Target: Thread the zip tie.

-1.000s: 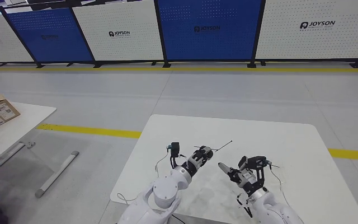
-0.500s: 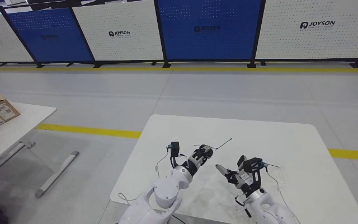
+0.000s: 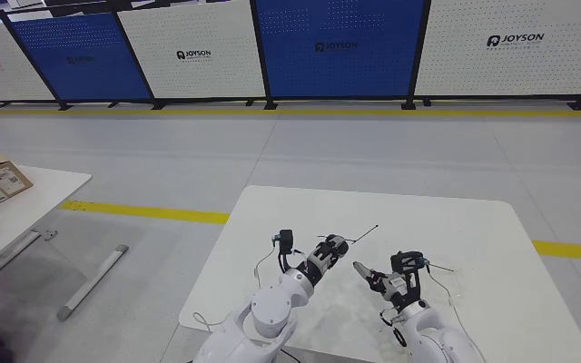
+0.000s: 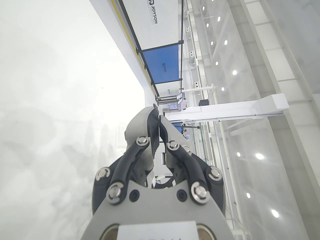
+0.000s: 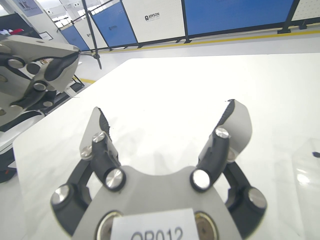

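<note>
A thin black zip tie [image 3: 363,235] is pinched in my left gripper [image 3: 332,243], which is shut on it above the near middle of the white table [image 3: 454,218]. From the pads the strap runs out toward the far right. In the right wrist view the zip tie [image 5: 88,21] rises steeply from the left gripper [image 5: 75,55], with a short end sticking out below it. My right gripper [image 5: 167,111] is open and holds nothing. It sits low over the table, a little to the right of the left gripper and pointing toward it [image 3: 361,269]. The left gripper's pads [image 4: 154,128] are pressed together.
The table's far half [image 5: 200,76] is bare white. Something clear and flat with a small dark piece [image 5: 315,154] lies near the right gripper's outer side. Blue and white partition panels [image 3: 336,45] stand across the floor behind the table.
My right arm has shifted slightly toward the left gripper, staying open. The left gripper and the zip tie are almost where they were.
</note>
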